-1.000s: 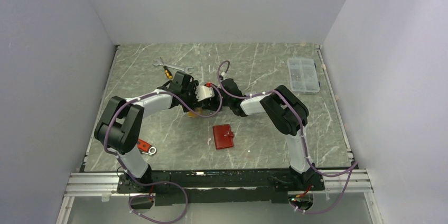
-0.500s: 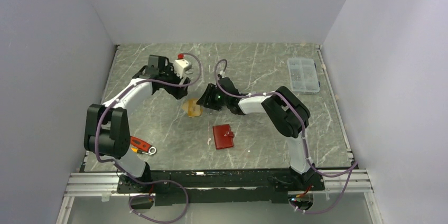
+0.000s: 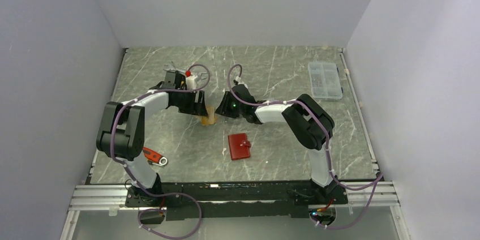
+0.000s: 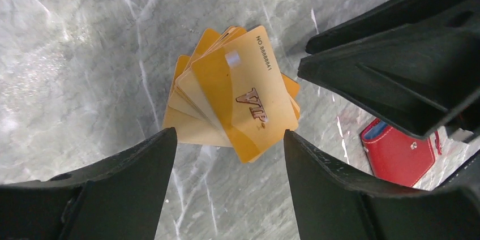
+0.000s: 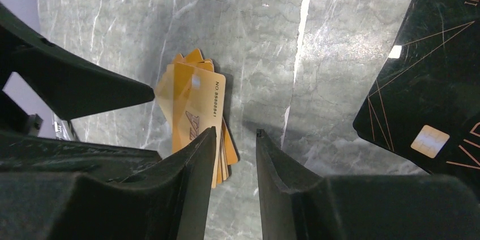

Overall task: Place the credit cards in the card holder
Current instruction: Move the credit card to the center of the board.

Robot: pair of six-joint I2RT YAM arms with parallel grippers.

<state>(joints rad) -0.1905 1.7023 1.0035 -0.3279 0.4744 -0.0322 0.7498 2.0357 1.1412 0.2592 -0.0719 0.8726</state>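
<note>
The left claw (image 4: 229, 138), spread wide, is back over the fanned credit cards (image 4: 238, 98) on the worktop (image 3: 283, 70). The right claw (image 5: 236, 133) has narrowed beside them, empty (card holder (image 3: 239, 146) lies shut nearby). A pickup seems to be resuming.

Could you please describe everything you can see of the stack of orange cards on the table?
The orange cards are a small, loosely fanned stack of thin, glossy, plastic-looking rectangles with rounded corners. The top one shows a "VIP" logo and a printed number along one edge. The stack lies flat on the grey marbled table, beyond and left of the red card holder. The open fingers of the left gripper straddle it; I cannot tell whether they touch it.
</note>
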